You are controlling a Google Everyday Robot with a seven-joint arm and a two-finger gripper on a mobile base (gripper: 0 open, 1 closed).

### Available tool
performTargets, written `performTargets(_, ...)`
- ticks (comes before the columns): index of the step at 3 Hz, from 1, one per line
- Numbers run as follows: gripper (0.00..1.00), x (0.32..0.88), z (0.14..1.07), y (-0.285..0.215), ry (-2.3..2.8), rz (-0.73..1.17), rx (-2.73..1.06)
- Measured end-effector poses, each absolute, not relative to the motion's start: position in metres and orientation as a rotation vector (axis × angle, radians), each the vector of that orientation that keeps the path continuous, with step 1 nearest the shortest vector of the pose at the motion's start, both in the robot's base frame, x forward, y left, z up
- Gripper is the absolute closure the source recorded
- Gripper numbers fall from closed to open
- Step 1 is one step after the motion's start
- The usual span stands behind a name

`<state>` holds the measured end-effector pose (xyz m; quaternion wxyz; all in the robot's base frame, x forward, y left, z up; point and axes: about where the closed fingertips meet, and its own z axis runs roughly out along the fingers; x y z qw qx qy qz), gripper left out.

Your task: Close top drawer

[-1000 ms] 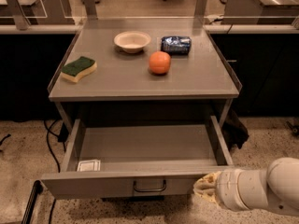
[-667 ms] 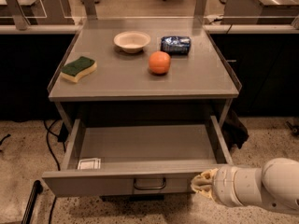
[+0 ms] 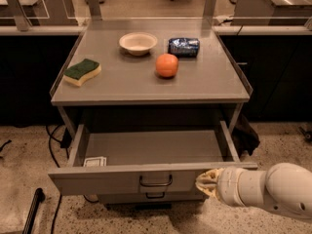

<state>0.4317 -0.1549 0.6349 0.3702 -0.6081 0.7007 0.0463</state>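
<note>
The top drawer [image 3: 117, 179] of the grey metal cart is pulled wide open, its shallow tray [image 3: 151, 147] showing. Its flat front panel has a small U-shaped handle [image 3: 156, 181] at the centre. My gripper [image 3: 204, 183] comes in from the lower right on a white arm. Its tip is against the right part of the drawer's front panel, just right of the handle. A small white card [image 3: 95, 161] lies in the drawer's front left corner.
On the cart top [image 3: 214, 82] are a green and yellow sponge [image 3: 82, 71], a cream bowl [image 3: 138, 43], a blue packet [image 3: 184, 47] and an orange [image 3: 166, 65]. A lower drawer's handle [image 3: 155, 195] shows below. Cables [image 3: 51, 150] lie on the floor at left.
My gripper has moved a little left and in towards the cart with the drawer's front panel. The drawer looks pushed in slightly.
</note>
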Motion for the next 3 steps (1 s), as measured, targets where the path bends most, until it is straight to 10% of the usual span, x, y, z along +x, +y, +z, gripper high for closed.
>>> performTargets(3,1.0,0.521,0.632,-0.154,1.773,0.031,-1.536)
